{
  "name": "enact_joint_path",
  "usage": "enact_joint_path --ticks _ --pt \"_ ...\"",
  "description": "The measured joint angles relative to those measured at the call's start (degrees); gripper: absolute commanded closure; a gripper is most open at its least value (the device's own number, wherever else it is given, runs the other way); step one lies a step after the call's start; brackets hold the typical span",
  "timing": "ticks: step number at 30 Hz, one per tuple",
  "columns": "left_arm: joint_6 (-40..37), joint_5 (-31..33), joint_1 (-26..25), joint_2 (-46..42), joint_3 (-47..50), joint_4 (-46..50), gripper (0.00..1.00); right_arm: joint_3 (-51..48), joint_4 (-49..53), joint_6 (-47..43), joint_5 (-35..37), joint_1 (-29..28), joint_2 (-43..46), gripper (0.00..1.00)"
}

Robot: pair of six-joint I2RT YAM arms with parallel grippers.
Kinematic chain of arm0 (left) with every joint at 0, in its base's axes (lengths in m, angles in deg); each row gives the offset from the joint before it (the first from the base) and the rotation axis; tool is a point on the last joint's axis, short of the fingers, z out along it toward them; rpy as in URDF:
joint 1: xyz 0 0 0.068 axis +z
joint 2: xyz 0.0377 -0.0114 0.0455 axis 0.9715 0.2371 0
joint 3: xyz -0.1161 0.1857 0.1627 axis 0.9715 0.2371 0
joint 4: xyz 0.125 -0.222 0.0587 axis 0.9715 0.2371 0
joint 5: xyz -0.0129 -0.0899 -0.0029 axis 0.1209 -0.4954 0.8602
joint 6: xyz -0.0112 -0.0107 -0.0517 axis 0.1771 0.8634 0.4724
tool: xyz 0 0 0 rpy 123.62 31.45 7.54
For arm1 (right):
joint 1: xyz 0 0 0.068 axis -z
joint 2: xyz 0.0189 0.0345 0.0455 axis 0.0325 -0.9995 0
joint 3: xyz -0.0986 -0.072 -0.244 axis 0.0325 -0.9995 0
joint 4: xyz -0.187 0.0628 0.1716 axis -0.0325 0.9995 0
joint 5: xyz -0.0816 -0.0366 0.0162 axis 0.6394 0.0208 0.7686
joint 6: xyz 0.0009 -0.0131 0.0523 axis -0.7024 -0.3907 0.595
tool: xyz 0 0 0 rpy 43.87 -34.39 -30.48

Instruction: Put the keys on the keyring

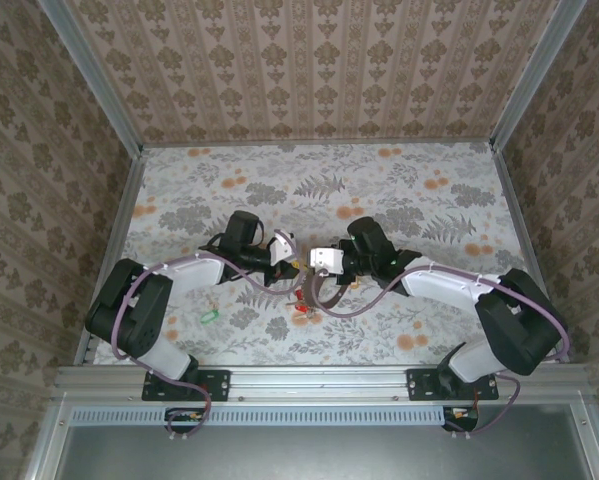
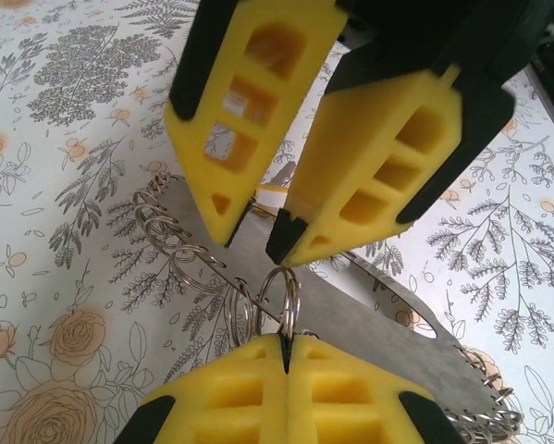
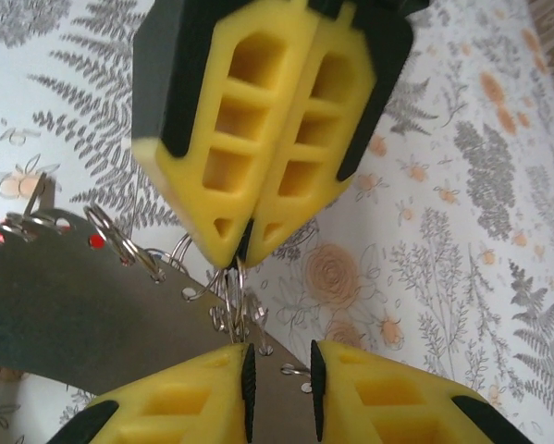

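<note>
Grey-and-orange flowered table [image 1: 429, 200] is the stage, with both arms reaching into the middle of it, pretty much nose to nose. Up close the right gripper [image 2: 253, 245] has its yellow fingers parted a little at the tips, and nothing is plainly pinched between them. There's a pale sliver up in the gap, but honestly it's hard to tell what it is.

The left gripper [image 3: 240, 252] is clamped tight on one small split ring [image 2: 279, 294]. That ring sits on the edge of the keyring [image 2: 369, 324], which reads as a flat grey band lined with little rings. In the left wrist view its long axis runs diagonally, upper left to lower right, right under the left fingertips. The pinched ring is between them, and the free claw points straight at it.

A red key [image 1: 301, 308] lies on the table just on the near side of the two grippers. A green key [image 1: 211, 317] is well off to the left, by the left arm. Fetching is probably that arm's job, since it's nearer the green one.
</note>
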Motion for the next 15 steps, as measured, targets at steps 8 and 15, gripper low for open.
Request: enact_joint_path --ticks 8,15 --pt "0.0 0.0 -0.2 0.0 -0.7 1.2 1.00 0.5 4.4 -3.6 0.0 -0.1 -0.4 0.71" --pt "0.0 -0.1 -0.5 0.0 -0.7 1.7 1.00 0.5 4.5 -3.7 0.0 -0.8 -0.9 0.75"
